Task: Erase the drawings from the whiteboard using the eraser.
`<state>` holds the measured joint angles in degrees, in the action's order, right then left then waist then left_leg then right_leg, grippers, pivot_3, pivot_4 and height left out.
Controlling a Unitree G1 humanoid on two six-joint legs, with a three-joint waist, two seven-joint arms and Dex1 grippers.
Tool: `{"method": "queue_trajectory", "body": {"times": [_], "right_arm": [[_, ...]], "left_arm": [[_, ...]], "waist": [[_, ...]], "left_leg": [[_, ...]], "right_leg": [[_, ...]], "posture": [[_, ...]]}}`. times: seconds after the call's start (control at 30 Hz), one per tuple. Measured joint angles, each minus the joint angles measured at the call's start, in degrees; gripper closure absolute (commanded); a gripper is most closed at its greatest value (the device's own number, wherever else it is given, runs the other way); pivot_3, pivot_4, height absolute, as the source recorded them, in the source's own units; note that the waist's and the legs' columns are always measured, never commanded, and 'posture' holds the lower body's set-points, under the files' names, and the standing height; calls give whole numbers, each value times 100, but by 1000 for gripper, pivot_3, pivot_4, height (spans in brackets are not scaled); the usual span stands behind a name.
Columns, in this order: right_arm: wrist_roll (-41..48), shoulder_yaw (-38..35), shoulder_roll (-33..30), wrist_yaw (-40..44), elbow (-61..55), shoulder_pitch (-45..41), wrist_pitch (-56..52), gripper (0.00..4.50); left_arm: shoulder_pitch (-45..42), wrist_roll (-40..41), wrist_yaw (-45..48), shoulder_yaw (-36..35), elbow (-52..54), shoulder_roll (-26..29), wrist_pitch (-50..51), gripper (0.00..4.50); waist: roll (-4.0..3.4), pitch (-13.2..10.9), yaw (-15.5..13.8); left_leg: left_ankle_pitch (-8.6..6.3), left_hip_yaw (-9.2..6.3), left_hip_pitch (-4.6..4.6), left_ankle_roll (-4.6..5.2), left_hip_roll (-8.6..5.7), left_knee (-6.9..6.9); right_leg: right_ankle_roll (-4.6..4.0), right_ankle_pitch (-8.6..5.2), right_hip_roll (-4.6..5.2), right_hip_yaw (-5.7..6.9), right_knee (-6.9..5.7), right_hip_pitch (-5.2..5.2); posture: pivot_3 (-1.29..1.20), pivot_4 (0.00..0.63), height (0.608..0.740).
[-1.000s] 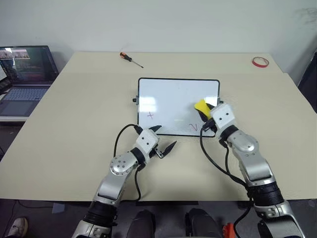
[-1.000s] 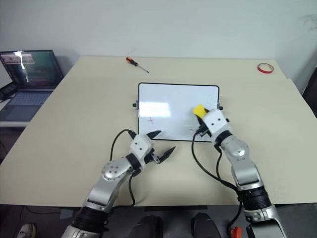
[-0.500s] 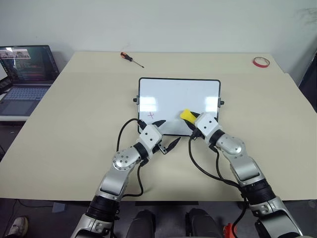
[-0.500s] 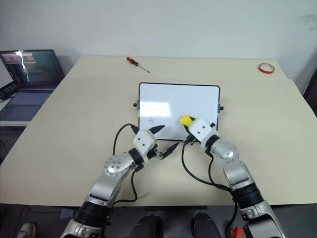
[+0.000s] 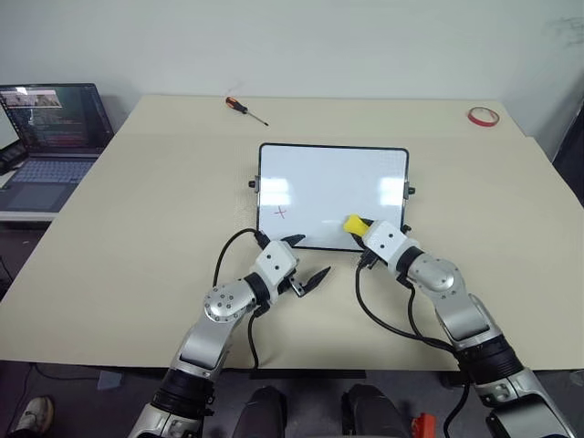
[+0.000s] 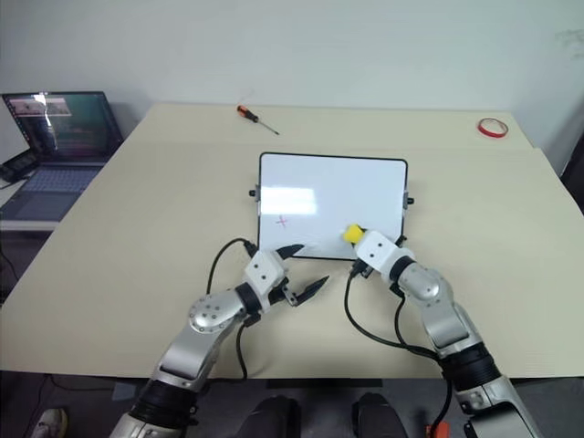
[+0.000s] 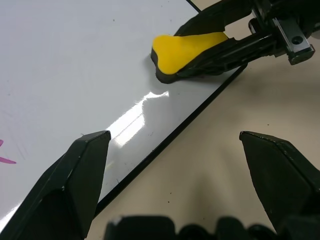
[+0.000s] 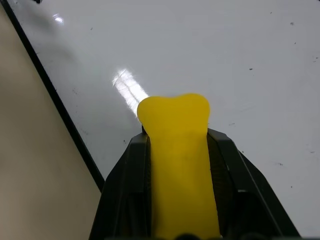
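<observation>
The whiteboard (image 5: 333, 182) lies flat in the middle of the table. A red plus sign (image 5: 280, 213), one of the drawings, sits near its left near corner. My right gripper (image 5: 360, 230) is shut on the yellow eraser (image 5: 355, 224). It holds the eraser's tip against the board just inside the near edge, right of centre. In the left wrist view the eraser (image 7: 187, 47) rests on the glossy board (image 7: 75, 75). My left gripper (image 5: 310, 256) stands open and empty over the table just in front of the board's near edge.
An open laptop (image 5: 50, 128) stands on a side surface at the far left. A screwdriver (image 5: 245, 108) lies at the table's back, and a red tape ring (image 5: 482, 116) at the back right corner. A black cable (image 5: 383, 315) loops from my right wrist.
My right gripper carried the eraser from the board's right side down and left to the near edge, over the spot where a red tick showed. The left gripper stayed put.
</observation>
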<state>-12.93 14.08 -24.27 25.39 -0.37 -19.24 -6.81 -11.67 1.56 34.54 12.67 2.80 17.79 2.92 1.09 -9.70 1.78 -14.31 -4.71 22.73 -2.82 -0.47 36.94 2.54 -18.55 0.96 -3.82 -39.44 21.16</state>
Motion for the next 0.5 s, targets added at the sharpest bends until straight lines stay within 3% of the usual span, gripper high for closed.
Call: {"method": "queue_trajectory", "body": {"times": [0.5], "right_arm": [[24,-345,-590,181,-818,783,-559,3341]], "left_arm": [[-1,27,86,8,38,-10,46,0]], "waist": [[2,1,-25]], "left_leg": [[0,-4,-3,0,-5,4]], "right_leg": [[1,0,3,5,0,-10]], "posture": [[0,150,740]]}}
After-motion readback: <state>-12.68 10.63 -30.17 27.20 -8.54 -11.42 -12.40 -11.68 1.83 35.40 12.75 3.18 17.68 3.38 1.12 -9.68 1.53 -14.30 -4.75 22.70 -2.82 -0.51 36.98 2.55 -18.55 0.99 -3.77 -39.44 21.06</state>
